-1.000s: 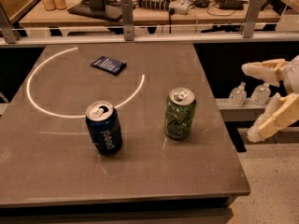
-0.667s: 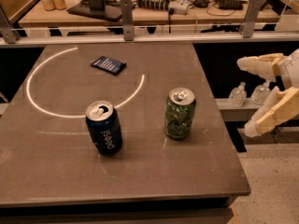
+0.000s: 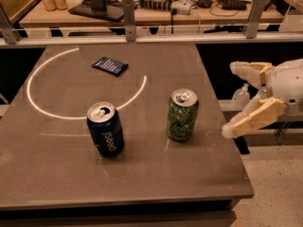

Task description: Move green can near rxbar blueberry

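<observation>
Both fingers [image 3: 255,119] of the gripper [image 3: 230,100] stand wide apart and hold nothing. The gripper hangs beyond the right edge of the tabletop [image 3: 189,188], at about the height of the green can [image 3: 182,115], which stands upright just to its left, in the right half and not far from that edge.

I judge that the step in hand is the approach, and the grasp is not yet done. The next move calls for the gripper to go left over the edge, put one finger on each side of the green can and close on it. Then the can must travel to the far left, where the rxbar blueberry [image 3: 110,65] lies flat.

A Pepsi can [image 3: 105,129] stands left of the green can, nearer than the straight way to the bar. Open tabletop lies between the green can and the bar.
</observation>
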Robot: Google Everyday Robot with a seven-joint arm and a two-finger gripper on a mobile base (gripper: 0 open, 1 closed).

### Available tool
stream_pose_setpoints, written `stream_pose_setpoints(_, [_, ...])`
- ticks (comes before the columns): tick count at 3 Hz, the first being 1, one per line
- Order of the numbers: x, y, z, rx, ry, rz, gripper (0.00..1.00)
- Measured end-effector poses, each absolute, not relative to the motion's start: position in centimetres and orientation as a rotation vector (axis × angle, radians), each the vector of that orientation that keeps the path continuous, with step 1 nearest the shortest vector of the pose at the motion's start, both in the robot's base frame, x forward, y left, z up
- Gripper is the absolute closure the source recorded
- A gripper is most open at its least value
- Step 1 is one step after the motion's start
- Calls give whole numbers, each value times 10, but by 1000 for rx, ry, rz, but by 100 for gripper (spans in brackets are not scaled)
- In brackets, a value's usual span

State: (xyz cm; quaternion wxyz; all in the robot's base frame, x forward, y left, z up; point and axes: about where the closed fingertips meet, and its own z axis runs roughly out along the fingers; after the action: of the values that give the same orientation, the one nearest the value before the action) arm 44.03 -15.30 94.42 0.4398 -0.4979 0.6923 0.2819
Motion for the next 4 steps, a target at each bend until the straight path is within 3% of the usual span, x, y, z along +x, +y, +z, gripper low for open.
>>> stream_pose_setpoints(3, [469, -91, 909, -1192, 1557, 792, 0])
stream_pose_setpoints(4, [467, -79, 895, -1195, 1559, 850, 18])
